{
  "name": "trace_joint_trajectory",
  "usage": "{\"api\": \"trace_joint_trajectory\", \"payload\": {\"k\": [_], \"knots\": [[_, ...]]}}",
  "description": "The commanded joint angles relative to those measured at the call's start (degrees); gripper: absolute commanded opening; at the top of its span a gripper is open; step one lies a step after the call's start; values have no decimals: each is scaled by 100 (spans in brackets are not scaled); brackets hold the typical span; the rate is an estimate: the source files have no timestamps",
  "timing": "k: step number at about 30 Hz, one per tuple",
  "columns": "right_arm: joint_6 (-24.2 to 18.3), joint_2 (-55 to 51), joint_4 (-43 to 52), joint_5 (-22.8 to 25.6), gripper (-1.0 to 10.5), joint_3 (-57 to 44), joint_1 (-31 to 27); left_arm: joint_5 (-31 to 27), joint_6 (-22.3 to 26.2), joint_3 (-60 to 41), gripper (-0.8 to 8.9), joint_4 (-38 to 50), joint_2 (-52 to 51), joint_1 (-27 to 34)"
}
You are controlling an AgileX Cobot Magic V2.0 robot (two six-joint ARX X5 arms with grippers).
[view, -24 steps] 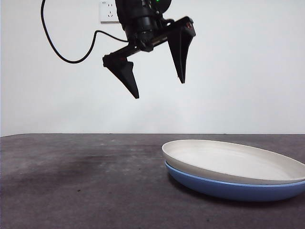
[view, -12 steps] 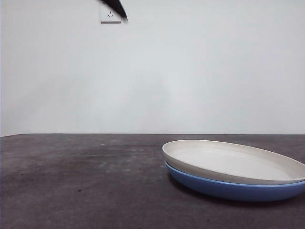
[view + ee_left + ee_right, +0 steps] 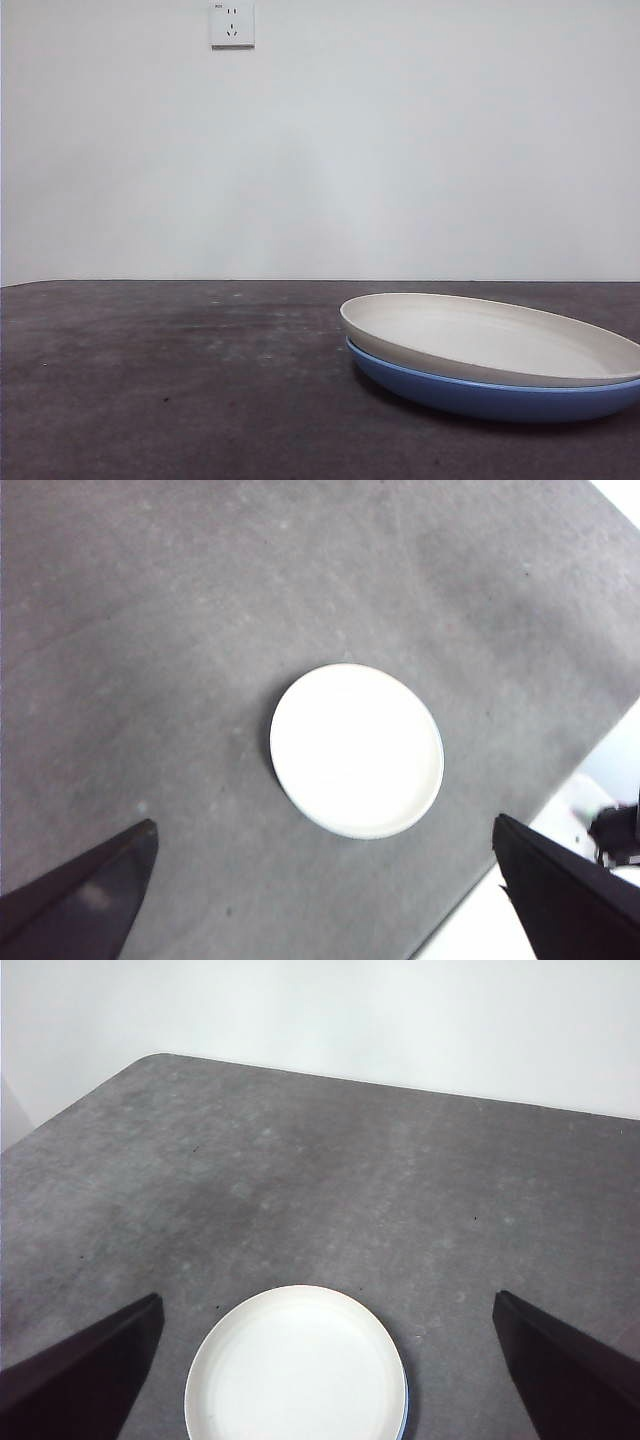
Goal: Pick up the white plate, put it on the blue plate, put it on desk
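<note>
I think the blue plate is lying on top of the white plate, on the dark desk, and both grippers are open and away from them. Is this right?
Not quite: the order is reversed. The front view shows the white plate lying on top of the blue plate, on the dark desk. The rest holds: the left gripper and the right gripper are open and away from them.

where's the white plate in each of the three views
Front view: the white plate sits low on the right, stacked on the blue plate.
Left wrist view: near the middle, seen from high above, hiding the blue one.
Right wrist view: bottom centre, cut by the edge, a blue sliver at its rim.
Shared landmark: the dark desk under the stack.
</note>
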Motion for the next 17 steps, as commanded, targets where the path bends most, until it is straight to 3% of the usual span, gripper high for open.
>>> {"api": "trace_joint_trajectory", "payload": {"k": [1,17], "knots": [[127,24,61,20,575,90,20,-9,232,-391,694,-225,-411,-26],[450,549,-258,-83,575,90,22,-9,284,-3053,693,229,-3497,-26]]}}
